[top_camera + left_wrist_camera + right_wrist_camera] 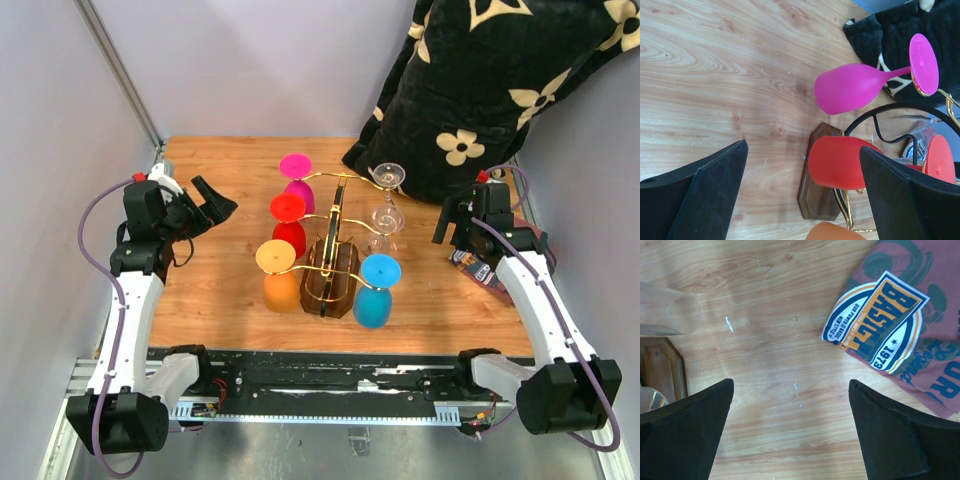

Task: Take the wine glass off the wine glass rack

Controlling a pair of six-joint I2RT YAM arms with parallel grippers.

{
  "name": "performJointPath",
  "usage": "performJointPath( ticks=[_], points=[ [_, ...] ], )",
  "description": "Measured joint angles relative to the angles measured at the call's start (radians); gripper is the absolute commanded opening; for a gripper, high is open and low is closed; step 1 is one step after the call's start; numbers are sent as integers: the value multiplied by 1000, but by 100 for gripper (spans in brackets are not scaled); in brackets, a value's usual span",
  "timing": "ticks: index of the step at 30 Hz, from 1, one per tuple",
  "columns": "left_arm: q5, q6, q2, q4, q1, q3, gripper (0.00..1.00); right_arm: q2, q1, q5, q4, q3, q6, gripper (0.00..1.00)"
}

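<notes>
Wine glass rack [338,262] carries every wine glass [374,296]; we see left gripper [212,205] and right gripper [450,228] flanking it, jaws apart, empty.

Robot lab cell: plain pale wall panels [250,70] boxing in wooden tabletop [220,290] under left gripper [207,205] and right gripper [452,228], aluminium mounting rail [330,408] in front of them.
</notes>
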Motion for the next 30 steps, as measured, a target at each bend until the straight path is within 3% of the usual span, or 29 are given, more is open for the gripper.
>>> performJointPath(
  ticks=[15,19,21,30],
  points=[
    [-36,0,-2,-34,0,2,100,-88,-27,-256,94,53,16,98],
    [-35,-7,-2,-37,0,2,100,-95,-29,-319,216,37,75,72],
    [-35,-8,-4,-37,0,0,100,-80,-32,-358,280,37,113,63],
    [-45,-8,-19,-55,0,-4,100,71,-35,-466,494,44,272,58]
  ],
)
